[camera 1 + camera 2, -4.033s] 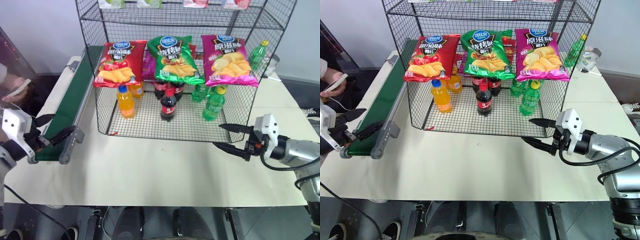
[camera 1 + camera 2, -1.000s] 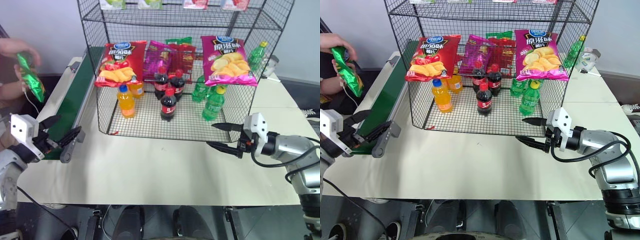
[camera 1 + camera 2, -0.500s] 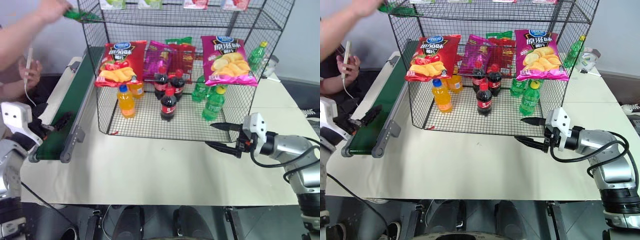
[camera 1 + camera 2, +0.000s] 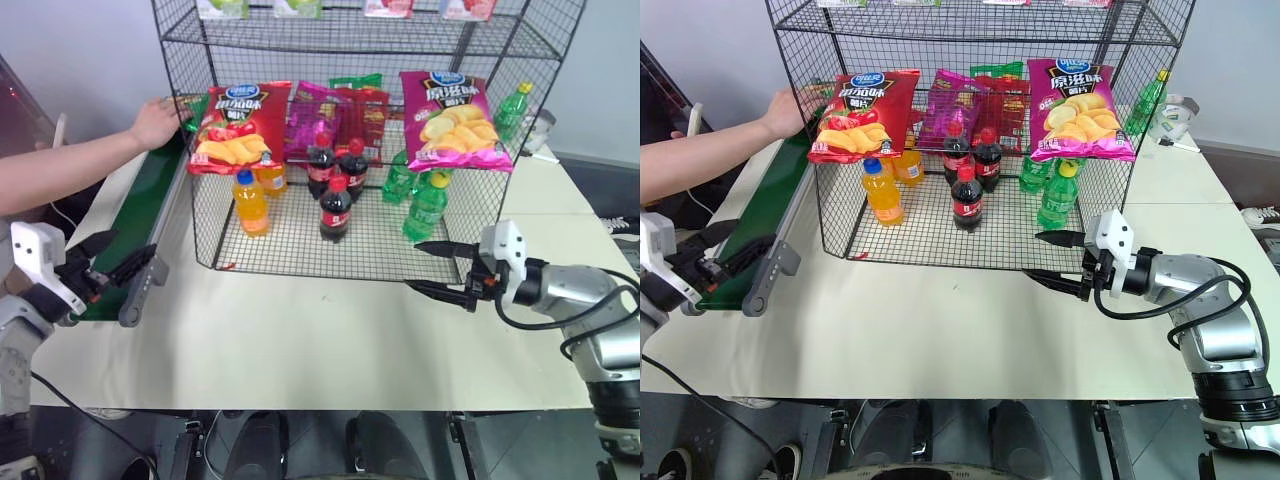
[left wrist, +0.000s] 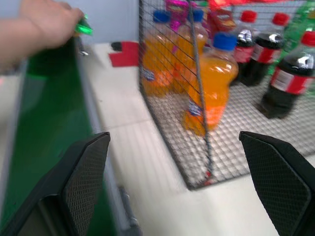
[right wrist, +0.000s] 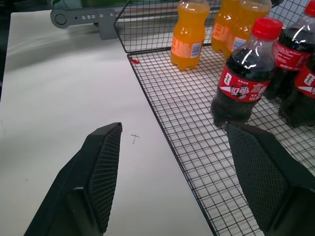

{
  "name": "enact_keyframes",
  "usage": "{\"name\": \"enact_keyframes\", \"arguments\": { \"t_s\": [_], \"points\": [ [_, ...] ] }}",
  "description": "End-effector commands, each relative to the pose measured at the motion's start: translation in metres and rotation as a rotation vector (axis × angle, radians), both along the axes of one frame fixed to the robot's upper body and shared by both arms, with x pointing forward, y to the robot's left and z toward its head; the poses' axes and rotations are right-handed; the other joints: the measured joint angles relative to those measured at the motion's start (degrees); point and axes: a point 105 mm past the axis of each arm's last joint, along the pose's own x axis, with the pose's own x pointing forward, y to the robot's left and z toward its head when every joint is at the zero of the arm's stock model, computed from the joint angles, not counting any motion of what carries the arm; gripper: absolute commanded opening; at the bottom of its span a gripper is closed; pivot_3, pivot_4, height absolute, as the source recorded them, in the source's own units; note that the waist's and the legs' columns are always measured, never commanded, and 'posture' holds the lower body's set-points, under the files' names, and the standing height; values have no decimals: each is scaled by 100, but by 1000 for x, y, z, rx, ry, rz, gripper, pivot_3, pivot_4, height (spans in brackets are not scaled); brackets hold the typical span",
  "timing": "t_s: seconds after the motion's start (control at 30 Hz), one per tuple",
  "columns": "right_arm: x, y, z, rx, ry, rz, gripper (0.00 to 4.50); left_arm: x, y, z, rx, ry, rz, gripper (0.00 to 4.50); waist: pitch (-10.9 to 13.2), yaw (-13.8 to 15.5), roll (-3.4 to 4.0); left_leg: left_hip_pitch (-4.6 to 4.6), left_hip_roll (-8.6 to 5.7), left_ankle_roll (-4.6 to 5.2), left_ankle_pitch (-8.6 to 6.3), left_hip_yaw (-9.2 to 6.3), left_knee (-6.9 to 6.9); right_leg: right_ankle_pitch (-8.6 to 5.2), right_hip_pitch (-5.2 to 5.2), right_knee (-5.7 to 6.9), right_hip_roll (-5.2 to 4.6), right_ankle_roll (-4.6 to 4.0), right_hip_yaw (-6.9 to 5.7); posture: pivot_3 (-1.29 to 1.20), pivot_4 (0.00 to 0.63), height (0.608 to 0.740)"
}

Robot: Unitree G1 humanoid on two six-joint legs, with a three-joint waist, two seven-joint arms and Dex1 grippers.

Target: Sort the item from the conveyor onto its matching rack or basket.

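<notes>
A person's hand sets the green crisp bag on the conveyor's far end; left gripper and right gripper fingers gape empty — grabbing early risks striking that hand.

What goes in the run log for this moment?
green bag: in person's hand, far end of conveyor | left tool: open | right tool: open

Soda bottles (upright) — red bag
</notes>
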Motion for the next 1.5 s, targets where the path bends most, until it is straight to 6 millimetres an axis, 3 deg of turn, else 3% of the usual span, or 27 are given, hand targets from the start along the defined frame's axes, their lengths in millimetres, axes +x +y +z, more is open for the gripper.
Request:
{"name": "enact_keyframes", "arguments": {
  "t_s": [0.03, 0.27, 0.5, 0.57, 0.6, 0.63, 0.87, 0.97, 1.1, 1.27, 1.5],
  "points": [
    [-1, 10, 20, 30, -51, 35, 3462, -3, 5, 16, 24, -56, 12, 4500, 0, 0, 0, 0, 0, 0, 0, 0, 0, 0, 0, 0, 0, 0, 0, 0, 150, 739],
    [-4, 22, 23, 50, -44, 102, 3462, -8, 6, 12, 98, -43, 8, 4500, 0, 5, 0, -1, -1, 0, 0, 0, 0, 0, 0, -1, -1, 0, 0, 0, 150, 739],
    [-20, 53, 25, 134, 26, 254, 3462, -18, 11, 13, 224, -90, 46, 4500, 0, -6, 0, -2, 2, 0, 0, -1, -2, -1, -2, -1, -1, -1, 0, 0, 150, 739],
    [-21, 62, 31, 201, 60, 293, 4007, -20, 16, 14, 284, -108, 78, 4500, 0, -10, 0, -2, 1, 0, -1, -1, -2, 0, -2, -1, -2, -1, 1, 0, 150, 739],
    [-21, 68, 33, 216, 57, 311, 4373, -21, 19, 14, 327, -114, 100, 4500, 0, -6, 0, -2, 2, 0, -1, -1, -2, 0, -2, -1, -2, -1, 0, 0, 150, 739],
    [-23, 75, 29, 216, 77, 338, 4447, -25, 23, 15, 384, -128, 123, 4500, 0, -12, 0, -1, 2, 0, -1, -1, -2, 0, -2, -1, -2, -1, 0, 0, 150, 739],
    [-22, 102, 23, 236, 51, 367, 4447, -48, 47, 16, 780, -179, 217, 4500, -1, -12, -2, -13, 0, 2, -2, -1, -6, -1, -13, -7, -8, -2, 1, 0, 150, 739],
    [-20, 104, 24, 242, 48, 373, 4447, -54, 52, 21, 921, -208, 234, 4500, -1, 2, -2, -14, 0, 1, -2, -1, -7, -1, -15, -7, -11, -3, 0, 0, 150, 739],
    [-15, 104, 20, 192, 26, 396, 4447, -62, 53, 13, 1156, -223, 192, 4500, -1, -11, -2, -14, -1, 3, -4, -1, -9, -1, -13, -15, -15, -4, -2, 0, 150, 739],
    [-7, 103, 15, 177, 15, 402, 4447, -68, 53, 6, 1275, -245, 165, 4500, -1, -17, -2, -15, 0, 3, -4, 0, -25, -1, -20, -22, -16, -5, -2, 0, 150, 739],
    [-8, 101, 7, 175, 9, 405, 4447, -72, 56, 3, 1309, -247, 166, 4500, -1, -18, -2, -15, -1, 3, -4, 2, -52, -1, -20, -46, -16, -5, -3, 0, 150, 739]
  ]
}}
